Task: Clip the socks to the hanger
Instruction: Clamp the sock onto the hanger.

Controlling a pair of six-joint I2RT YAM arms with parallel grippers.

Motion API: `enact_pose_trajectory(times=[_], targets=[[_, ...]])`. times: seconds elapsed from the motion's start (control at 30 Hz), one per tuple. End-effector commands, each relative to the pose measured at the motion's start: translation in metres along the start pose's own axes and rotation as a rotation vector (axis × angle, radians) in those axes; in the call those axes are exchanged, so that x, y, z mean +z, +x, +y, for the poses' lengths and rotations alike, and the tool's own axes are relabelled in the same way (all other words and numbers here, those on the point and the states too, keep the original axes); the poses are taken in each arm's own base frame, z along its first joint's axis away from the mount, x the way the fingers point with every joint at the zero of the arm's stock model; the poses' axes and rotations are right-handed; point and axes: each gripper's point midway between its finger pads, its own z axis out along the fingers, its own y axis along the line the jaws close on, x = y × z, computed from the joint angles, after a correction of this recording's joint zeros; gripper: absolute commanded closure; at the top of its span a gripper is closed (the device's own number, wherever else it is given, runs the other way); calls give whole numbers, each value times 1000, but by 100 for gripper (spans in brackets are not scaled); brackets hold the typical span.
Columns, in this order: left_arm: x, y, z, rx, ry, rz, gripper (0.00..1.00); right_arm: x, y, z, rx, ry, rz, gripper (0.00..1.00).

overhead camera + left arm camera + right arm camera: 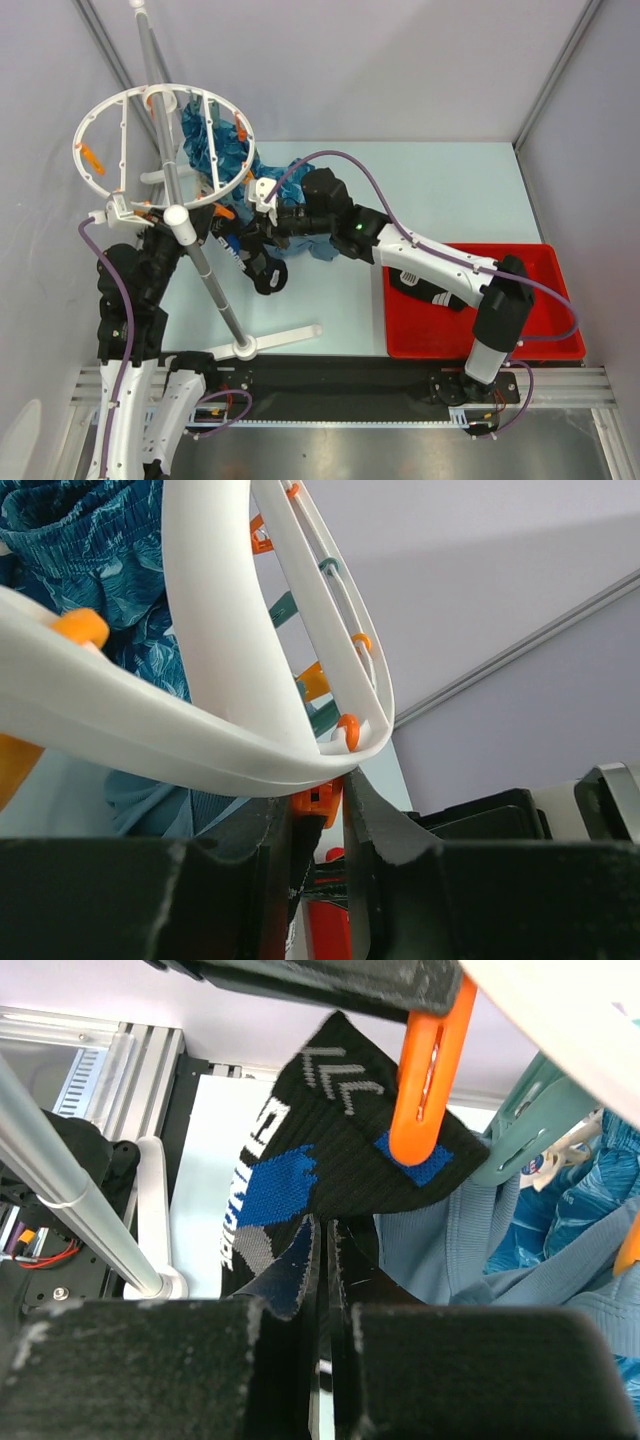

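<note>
A black sock [330, 1150] with blue and grey patches hangs under the white ring hanger [100, 115]. My right gripper [325, 1225] is shut on its lower edge. From above, the sock [262, 272] dangles below the right gripper [250, 240]. An orange clip [430, 1090] lies over the sock's top corner. My left gripper [335, 785] is shut on the orange clip [320, 805] just beneath the hanger's rim [230, 660]. In the top view the left gripper [212, 225] sits at the ring's near edge. Another black sock lies in the red tray.
Blue patterned cloths [215, 150] and a grey-blue cloth [470, 1250] hang from the ring beside a teal clip [520, 1110]. The hanger's grey pole [200, 255] slants down to a white foot between the arms. A red tray [530, 330] lies at the right.
</note>
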Motion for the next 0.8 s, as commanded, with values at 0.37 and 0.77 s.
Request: enact_pose_trajectory(times=[0.37, 0.77], targets=[[-9, 10, -4, -15, 16, 46, 100, -4, -47, -5, -69, 47, -120, 100], [-14, 8, -2, -18, 0, 33, 57, -2, -46, -9, -69, 72, -126, 100]])
